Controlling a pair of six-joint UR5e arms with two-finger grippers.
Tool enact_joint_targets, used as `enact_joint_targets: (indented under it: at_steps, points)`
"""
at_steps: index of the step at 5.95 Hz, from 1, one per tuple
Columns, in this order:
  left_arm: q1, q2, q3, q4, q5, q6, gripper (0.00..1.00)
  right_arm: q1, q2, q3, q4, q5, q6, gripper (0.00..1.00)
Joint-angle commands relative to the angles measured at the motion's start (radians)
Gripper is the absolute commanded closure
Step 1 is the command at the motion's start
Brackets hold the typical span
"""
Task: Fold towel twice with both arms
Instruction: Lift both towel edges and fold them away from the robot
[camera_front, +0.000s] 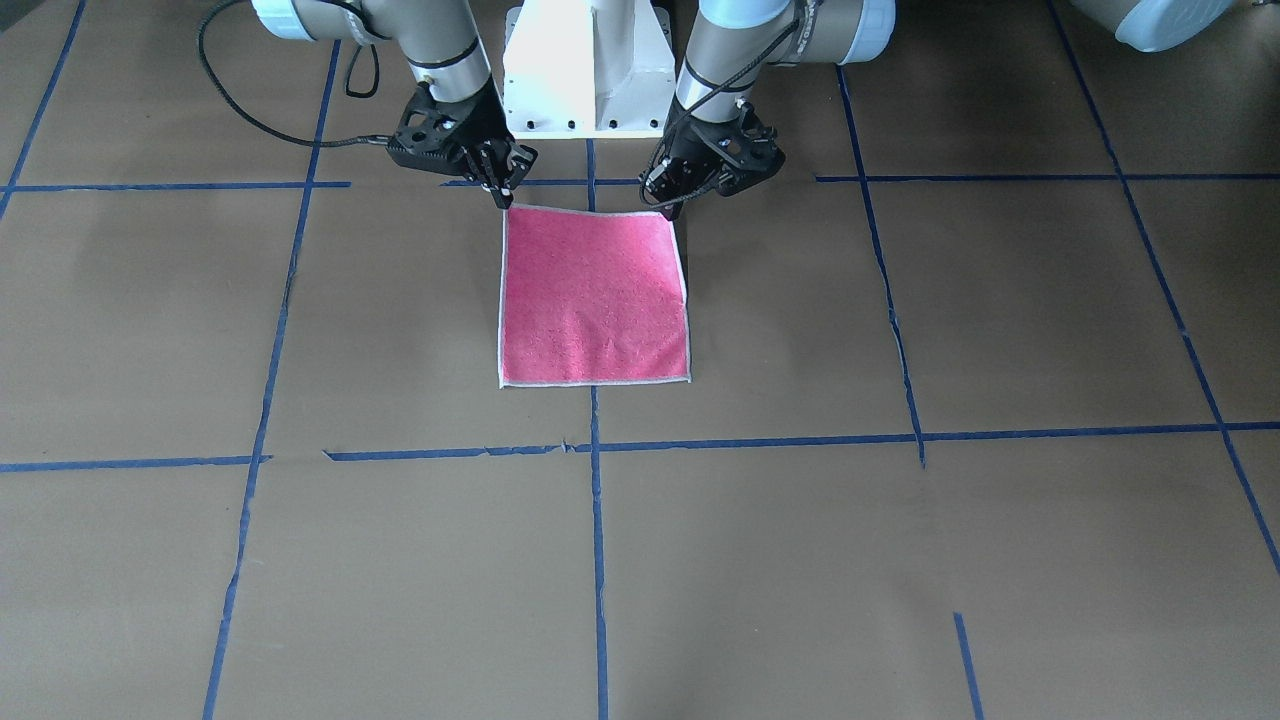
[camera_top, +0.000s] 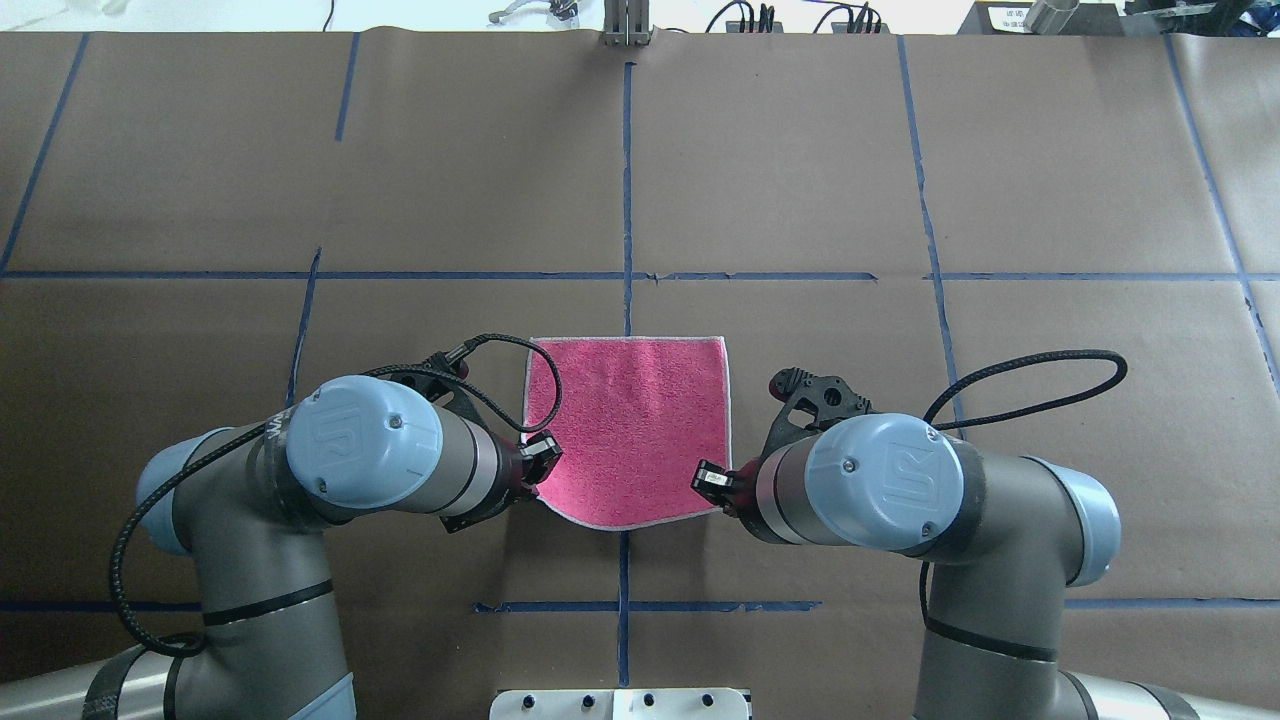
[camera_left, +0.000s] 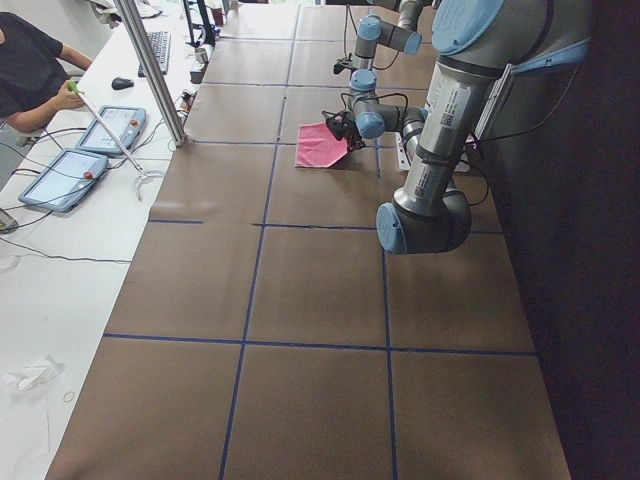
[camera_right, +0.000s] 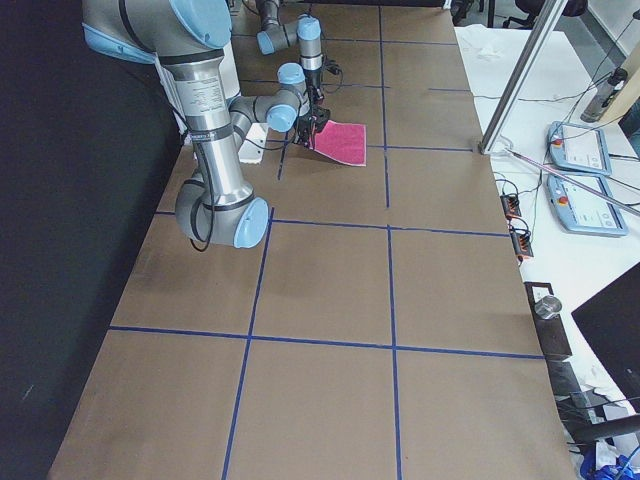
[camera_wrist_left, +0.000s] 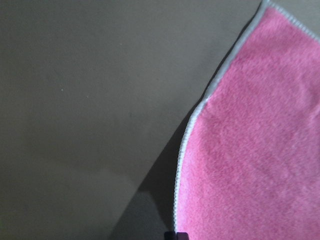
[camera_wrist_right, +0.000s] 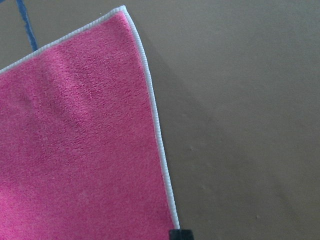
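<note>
The towel (camera_front: 593, 295) lies pink face up on the brown table, just in front of the robot base; it also shows in the overhead view (camera_top: 630, 420). My left gripper (camera_front: 670, 208) is shut on the towel's corner nearest the base on my left side, and also shows in the overhead view (camera_top: 545, 455). My right gripper (camera_front: 505, 197) is shut on the other near corner and also shows from overhead (camera_top: 708, 478). The near edge looks curved from overhead, with both corners drawn up. Both wrist views show the pink face (camera_wrist_left: 250, 150) (camera_wrist_right: 75, 150) running to a fingertip, with shadow under the edge.
The white pedestal base (camera_front: 588, 65) stands right behind both grippers. Blue tape lines (camera_front: 597, 520) cross the brown paper. At the table's far side are a metal post (camera_left: 150, 70), tablets (camera_left: 110, 125) and an operator (camera_left: 30, 70).
</note>
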Motion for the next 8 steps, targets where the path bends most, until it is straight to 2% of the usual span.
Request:
enact_joint_targets:
  at_steps: [1,3,4,5,8]
  points:
    - [-0.026,-0.001,-0.012,-0.001,0.001,-0.006,1.00,-0.001,0.001,0.007,-0.006,0.005,-0.001,0.97]
    - [-0.086,-0.010,0.022,-0.010,0.005,0.003,1.00,0.104,0.042,-0.027,-0.008,0.005,-0.009,0.97]
    - [-0.115,-0.074,0.112,-0.011,0.005,0.002,1.00,0.151,0.083,-0.102,-0.002,0.013,-0.010,0.97]
    - [-0.132,-0.111,0.169,-0.022,0.005,0.003,1.00,0.199,0.149,-0.194,0.002,0.057,-0.013,0.97]
    - [-0.166,-0.113,0.261,-0.111,0.005,0.006,1.00,0.241,0.231,-0.351,0.008,0.068,-0.013,0.97]
